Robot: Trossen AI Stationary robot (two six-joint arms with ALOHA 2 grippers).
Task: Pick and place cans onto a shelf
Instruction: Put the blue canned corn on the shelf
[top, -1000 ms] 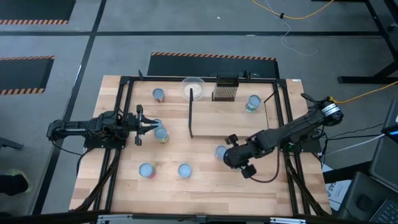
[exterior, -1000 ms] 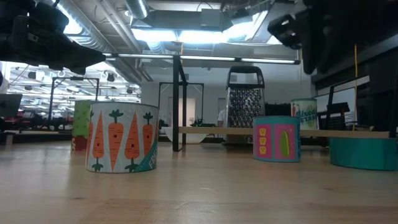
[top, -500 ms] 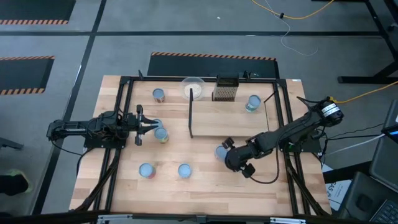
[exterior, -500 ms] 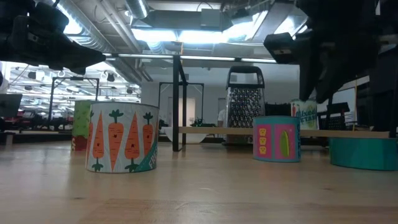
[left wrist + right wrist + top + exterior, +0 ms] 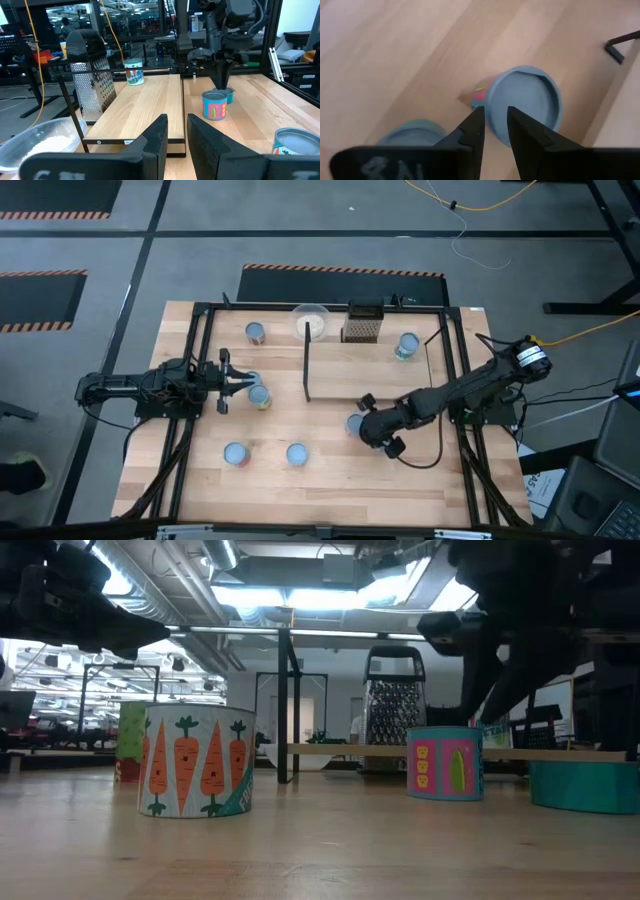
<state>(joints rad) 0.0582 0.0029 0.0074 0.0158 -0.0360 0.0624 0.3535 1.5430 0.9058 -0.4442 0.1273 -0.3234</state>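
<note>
A can with a pale blue top and a pink and yellow label (image 5: 525, 102) stands upright on the table just off the shelf's (image 5: 370, 370) near edge. My right gripper (image 5: 494, 122) points steeply down just above this can's (image 5: 354, 423) rim, its fingers a narrow gap apart with nothing between them. One can (image 5: 406, 345) stands on the shelf's far right corner. Other cans stand on the table: at the far left (image 5: 255, 332), by my left gripper (image 5: 260, 396), and two near the front (image 5: 236, 453) (image 5: 296, 453). My left gripper (image 5: 243, 383) waits level at the left, narrowly open.
A whitish bowl (image 5: 311, 320) and a dark grater (image 5: 363, 323) stand at the table's far edge behind the shelf. The shelf's black bar (image 5: 305, 365) runs along its left end. Black frame rails run down both sides of the table.
My right gripper has come down and a little toward the table's left, onto the spot above the pink and yellow can, rolling slightly as it sank. No can has moved.
</note>
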